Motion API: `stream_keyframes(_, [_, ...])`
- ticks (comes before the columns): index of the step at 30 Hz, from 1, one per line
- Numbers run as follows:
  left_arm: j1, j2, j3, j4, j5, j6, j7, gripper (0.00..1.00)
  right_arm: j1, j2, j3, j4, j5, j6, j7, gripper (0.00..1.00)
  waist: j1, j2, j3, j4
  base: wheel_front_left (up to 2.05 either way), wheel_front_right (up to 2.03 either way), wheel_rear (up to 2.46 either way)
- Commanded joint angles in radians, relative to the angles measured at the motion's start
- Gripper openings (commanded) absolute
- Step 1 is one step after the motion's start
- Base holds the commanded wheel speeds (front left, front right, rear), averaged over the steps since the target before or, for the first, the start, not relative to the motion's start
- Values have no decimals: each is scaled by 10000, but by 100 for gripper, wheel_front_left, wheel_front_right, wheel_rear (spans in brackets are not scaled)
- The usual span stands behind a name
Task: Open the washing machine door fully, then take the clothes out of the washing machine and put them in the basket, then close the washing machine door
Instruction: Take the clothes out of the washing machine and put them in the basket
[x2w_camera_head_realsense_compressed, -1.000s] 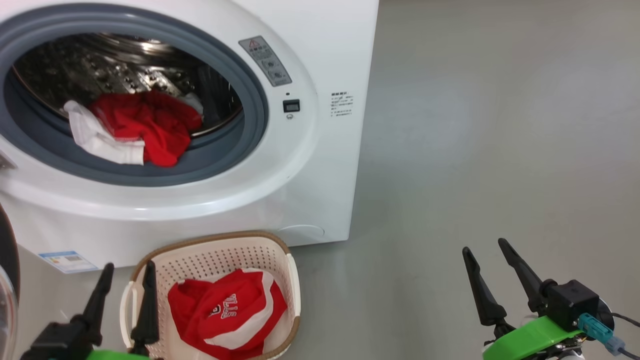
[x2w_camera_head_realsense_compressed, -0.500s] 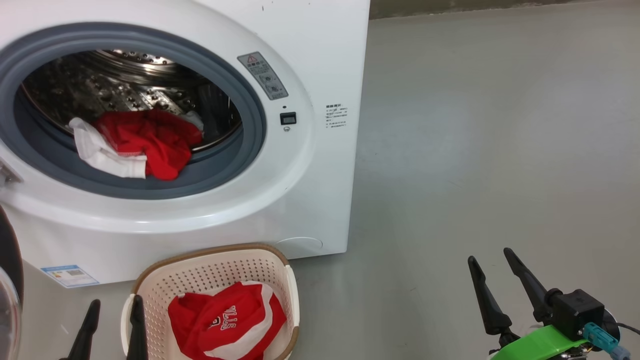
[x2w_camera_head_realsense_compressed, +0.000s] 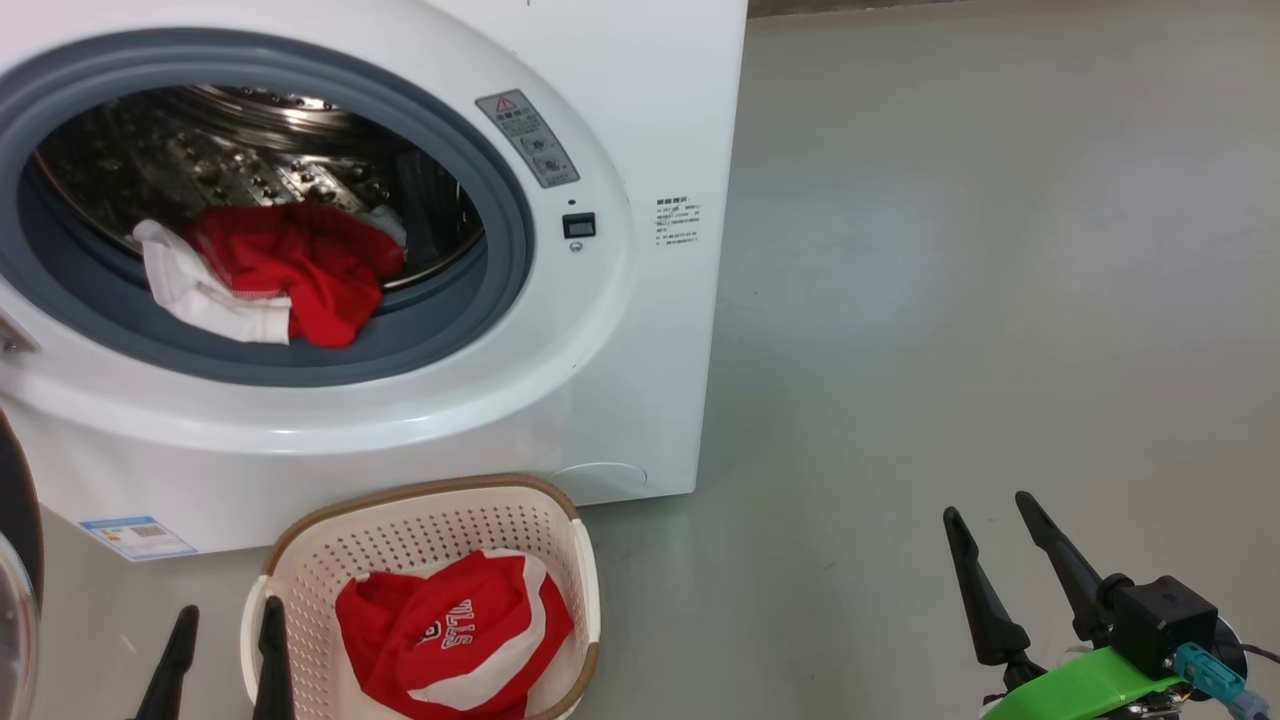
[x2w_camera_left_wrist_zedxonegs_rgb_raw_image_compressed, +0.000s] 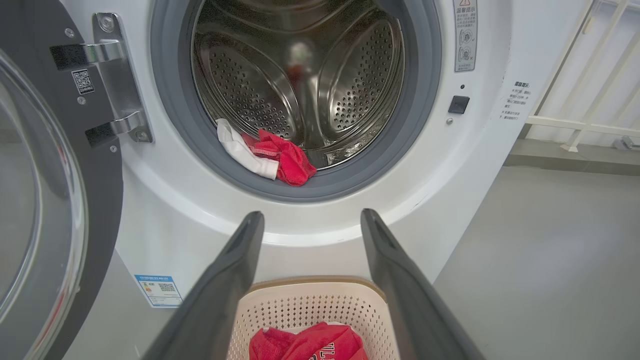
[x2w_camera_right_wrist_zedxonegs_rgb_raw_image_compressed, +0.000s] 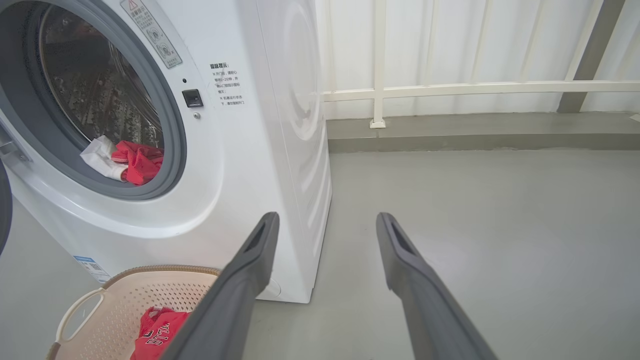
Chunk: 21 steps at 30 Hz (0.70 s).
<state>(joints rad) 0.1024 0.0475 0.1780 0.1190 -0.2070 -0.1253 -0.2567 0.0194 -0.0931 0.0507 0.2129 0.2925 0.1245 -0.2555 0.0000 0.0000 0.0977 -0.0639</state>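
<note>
Since a second ago the left jaws have moved level toward the bottom edge of the head view, where we now see their two dark tips (x2w_camera_head_realsense_compressed: 271, 660) beside the small cream perforated plastic basket (x2w_camera_head_realsense_compressed: 400, 540) with its brown woven-look rim. Both pairs stand wide open and hold nothing, the right jaws over bare grey floor (x2w_camera_head_realsense_compressed: 950, 250), well apart from the big white front-loading washing machine (x2w_camera_head_realsense_compressed: 640, 100). Its large round door (x2w_camera_left_wrist_zedxonegs_rgb_raw_image_compressed: 50, 190), glossy black rim around bulging clear glass, is swung open at the hinge. One red garment with white panels (x2w_camera_head_realsense_compressed: 450, 640) lies in the basket. The other red-and-white garment (x2w_camera_head_realsense_compressed: 280, 270) is heaped at the front of the steel drum (x2w_camera_head_realsense_compressed: 200, 150), spilling onto the grey rubber ring (x2w_camera_head_realsense_compressed: 505, 240). We judge it light, limp and apt to slip from a thin pinch, so we would take a thick fold at the crest of the red bunch. White lettering on the basket garment is upside down; we cannot read it surely. A grey warning sticker (x2w_camera_head_realsense_compressed: 527, 138) bears a red triangle; the small blue label (x2w_camera_head_realsense_compressed: 135, 537) is too small to read.
</note>
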Motion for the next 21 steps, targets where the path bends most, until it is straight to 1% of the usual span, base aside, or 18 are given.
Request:
stream_keyframes(1, [-318, 36, 292, -134, 82, -54, -51, 100, -108, -111, 230, -262, 66, 62, -63, 100, 0, 0, 16, 14, 0, 0, 0])
stream_keyframes(7, [-822, 45, 114, 295, 225, -54, -51, 100, -163, -52, 285, -265, 55, 62, -63, 100, 0, 0, 162, 76, 0, 0, 0])
stream_keyframes(14, [-1818, 283, -16, 1089, 428, -54, -51, 100, -383, 23, 362, -312, 25, 62, -63, 100, 0, 0, 533, 44, 0, 0, 0])
stream_keyframes(15, [-2263, 412, -102, 1395, 504, -54, -51, 100, -471, 55, 387, -318, 19, 62, -63, 100, 0, 0, 687, 21, 0, 0, 0])
stream_keyframes(16, [-2263, 412, -102, 1395, 504, -54, -51, 100, -471, 55, 387, -318, 19, 62, -63, 100, 0, 0, 687, 21, 0, 0, 0])
stream_keyframes(21, [-3534, 715, -262, 2282, 710, -54, -51, 100, -678, 160, 466, -340, -3, 62, -63, 100, 0, 0, 1087, -68, 0, 0, 0])
